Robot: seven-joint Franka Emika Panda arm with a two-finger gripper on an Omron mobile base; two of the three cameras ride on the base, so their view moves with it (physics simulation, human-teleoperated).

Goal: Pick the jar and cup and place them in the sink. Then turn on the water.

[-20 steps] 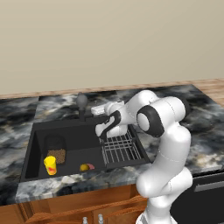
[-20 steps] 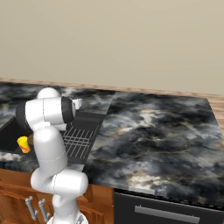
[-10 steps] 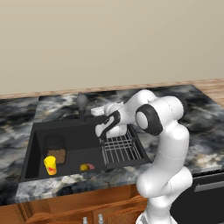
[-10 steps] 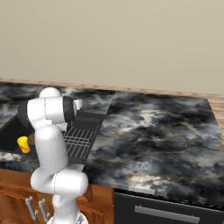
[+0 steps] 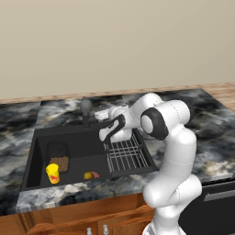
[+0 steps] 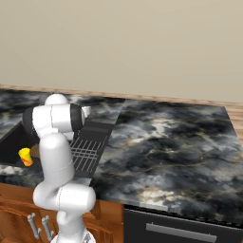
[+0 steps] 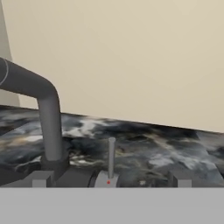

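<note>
While the jar [image 5: 58, 157] and the cup [image 5: 53, 173] both sit on the floor of the sink [image 5: 41, 142], at its left end with the cup just nearer than the jar, what remains looks to be the water. No blue stream shows under the tap [image 7: 43, 100], so I judge it is off.

The end effector [image 5: 107, 134] hangs over the right part of the basin, close to the far rim and above the far end of the wire rack [image 5: 126, 156], with its fingers spread wide and nothing between them. Seen from the hand, the slim upright lever [image 7: 111, 155] stands straight ahead, a little right of the tap's grey neck.

Risks from here, as I judge them:
- The lever is thin, so spread fingers could pass to either side of it and push air.
- A sideways swing could knock the tap's neck instead and turn the spout off the basin.
- Dropping low on the approach could catch the rack or the rim of the dark marbled surface [image 5: 18, 124].
- A small yellow-and-pink blob [image 5: 90, 175] lies near the cup, well clear of the reach.
</note>
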